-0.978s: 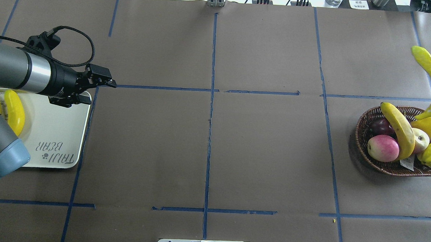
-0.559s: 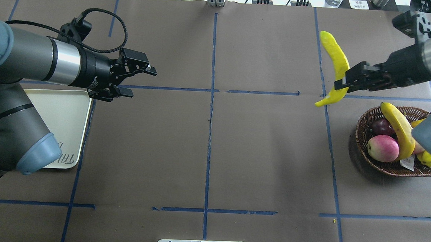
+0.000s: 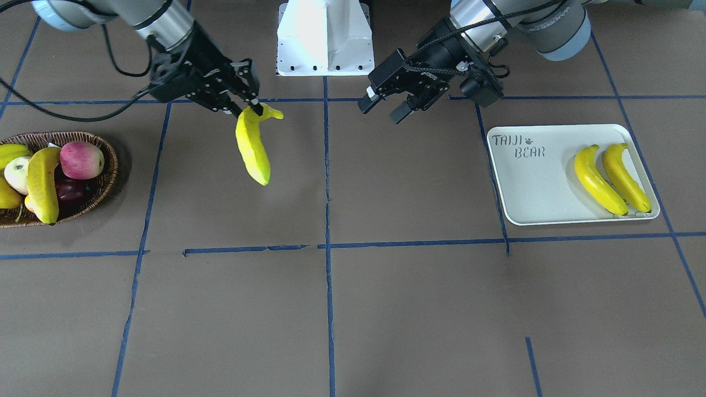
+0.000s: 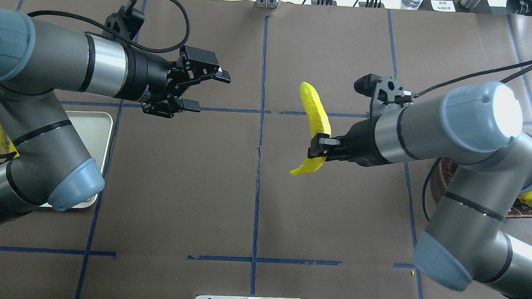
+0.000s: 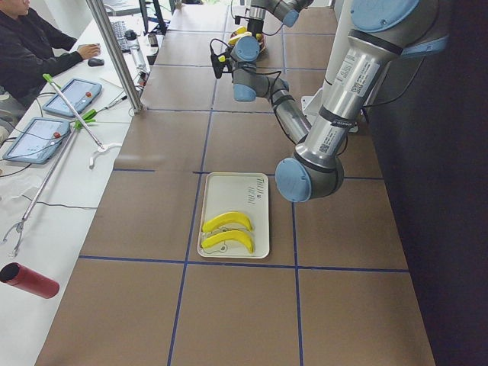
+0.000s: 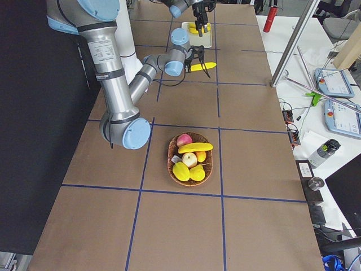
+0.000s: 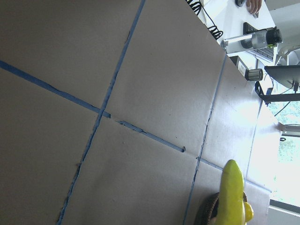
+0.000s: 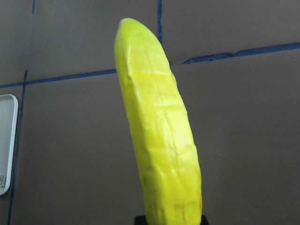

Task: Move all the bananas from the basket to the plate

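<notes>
My right gripper [image 4: 318, 148] is shut on the stem end of a yellow banana [image 4: 314, 112] and holds it in the air right of the table's middle line. The same gripper [image 3: 251, 105] and hanging banana [image 3: 252, 146] show in the front view, and the banana [image 8: 159, 131] fills the right wrist view. My left gripper [image 4: 213, 92] is open and empty, left of the middle line, facing the banana. Two bananas [image 3: 598, 179] lie side by side on the white plate [image 3: 529, 187]. One banana [image 3: 43, 184] lies in the wicker basket [image 3: 107, 176].
The basket also holds a pink-red apple [image 3: 81, 160], a dark fruit and short yellow-green fruits [image 3: 12, 151]. The robot's white base [image 3: 324, 38] stands at the table's robot-side edge. Blue tape lines cross the brown table. A seated person [image 5: 30, 46] is at the side bench.
My right arm has carried the banana from above the basket leftward to near the middle. My left gripper has moved from the plate rightward toward the middle, still open.
</notes>
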Robot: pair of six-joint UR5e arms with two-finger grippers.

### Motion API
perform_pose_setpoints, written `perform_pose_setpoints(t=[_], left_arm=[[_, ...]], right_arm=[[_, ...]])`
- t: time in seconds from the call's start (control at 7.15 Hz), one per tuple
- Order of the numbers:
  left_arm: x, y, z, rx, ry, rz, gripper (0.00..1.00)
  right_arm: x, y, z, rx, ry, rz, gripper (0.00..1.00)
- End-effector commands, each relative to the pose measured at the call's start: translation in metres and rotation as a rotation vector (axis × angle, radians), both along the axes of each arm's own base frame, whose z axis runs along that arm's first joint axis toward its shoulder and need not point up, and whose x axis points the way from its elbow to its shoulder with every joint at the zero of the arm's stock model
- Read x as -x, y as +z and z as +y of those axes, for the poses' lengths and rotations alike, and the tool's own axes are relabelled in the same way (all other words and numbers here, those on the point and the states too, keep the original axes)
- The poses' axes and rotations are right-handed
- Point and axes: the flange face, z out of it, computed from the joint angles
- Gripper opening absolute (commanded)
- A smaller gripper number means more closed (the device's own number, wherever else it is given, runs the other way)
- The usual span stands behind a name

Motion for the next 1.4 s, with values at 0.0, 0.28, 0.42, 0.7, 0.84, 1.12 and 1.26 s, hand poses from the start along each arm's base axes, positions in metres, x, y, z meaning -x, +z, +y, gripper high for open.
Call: perform_pose_setpoints(t=[0.0,0.28,0.42,0.7,0.84,1.12,1.26], left_arm=[[-0.023,-0.006,0.001,0.003,0.027,-0.002,0.98],[-0.053,-0.011,0.002,0.010,0.059,-0.012,0.96],[-0.061,-0.013,0.006,0.008,0.064,-0.009,0.96],[-0.100,-0.020,0.036,-0.002,0.033,0.000,0.96],[-0.105,-0.020,0.041,0.000,0.041,-0.001,0.95],[-0.107,-0.019,0.044,0.000,0.048,-0.002,0.60],[-0.108,-0.017,0.045,-0.002,0.050,-0.003,0.06]], right_arm=[[0.044,-0.044,0.042,-0.058,-0.007,-0.006,0.02],[0.049,-0.049,0.048,-0.068,-0.005,-0.012,0.02],[0.049,-0.051,0.049,-0.068,-0.005,-0.015,0.02],[0.049,-0.053,0.049,-0.070,-0.001,-0.020,0.02],[0.049,-0.053,0.049,-0.071,0.000,-0.020,0.02],[0.047,-0.054,0.049,-0.070,0.001,-0.023,0.02],[0.046,-0.055,0.050,-0.071,0.001,-0.026,0.02]])
